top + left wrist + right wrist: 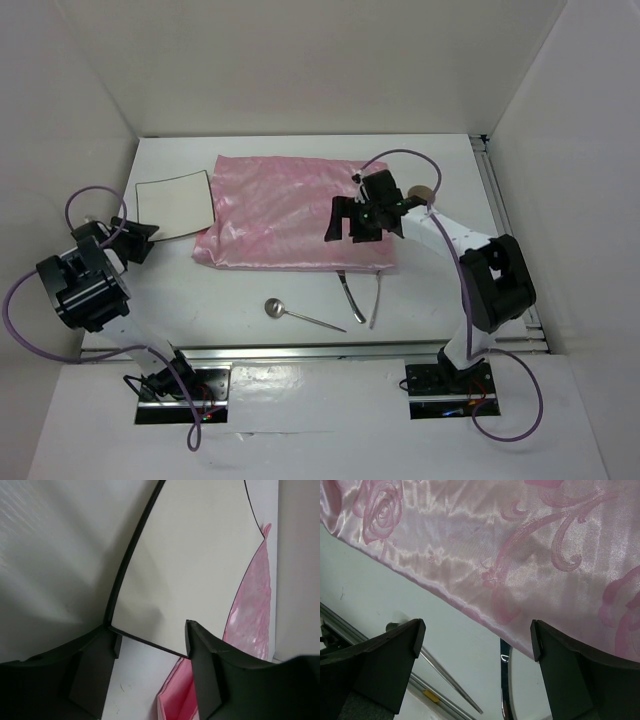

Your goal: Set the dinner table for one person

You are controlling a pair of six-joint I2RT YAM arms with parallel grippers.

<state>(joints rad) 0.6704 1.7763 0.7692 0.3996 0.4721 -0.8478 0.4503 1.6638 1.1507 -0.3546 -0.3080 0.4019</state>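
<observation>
Carefully now: left of the pink mat (300, 212), on the white surface (200, 290), my left claw (151, 630) stands part open astride the plate's (176, 204) corner, not yet clamped; I should squeeze evenly. My right claw (477, 625) gapes empty over the mat.

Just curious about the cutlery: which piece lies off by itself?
The spoon, alone to the left with its round bowl showing; the other two pieces lie together by the pink mat.
</observation>
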